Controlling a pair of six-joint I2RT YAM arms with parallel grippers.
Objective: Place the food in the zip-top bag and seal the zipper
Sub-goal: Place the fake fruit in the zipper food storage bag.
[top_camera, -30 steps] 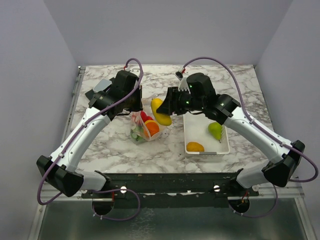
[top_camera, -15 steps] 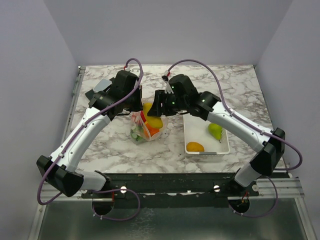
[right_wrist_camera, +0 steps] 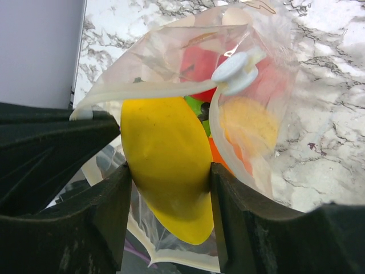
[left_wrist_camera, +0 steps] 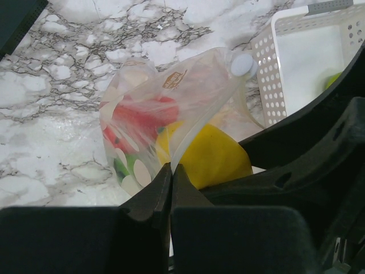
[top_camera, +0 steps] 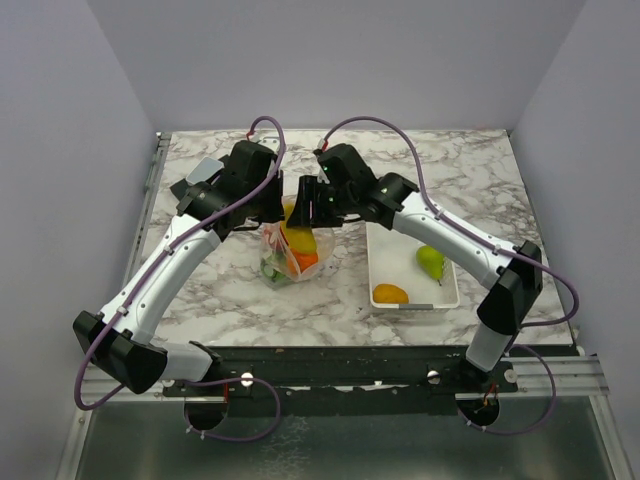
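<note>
Right wrist view showed the right gripper [right_wrist_camera: 169, 200] clenched across the middle of a yellow toy fruit [right_wrist_camera: 165, 148], which hung at the open mouth of the zip-top bag [right_wrist_camera: 268, 120], just beside the zipper [right_wrist_camera: 142, 89]. The left gripper [left_wrist_camera: 171, 171] was pinched shut on the bag's thin rim. I judged the bag floppy and slippery, best held at its stiffer strip. The glossy fruit looked light, hard and ready to slip. A green pear [top_camera: 431, 262] and an orange fruit [top_camera: 390, 293] lay in the white tray [top_camera: 412, 304].
</note>
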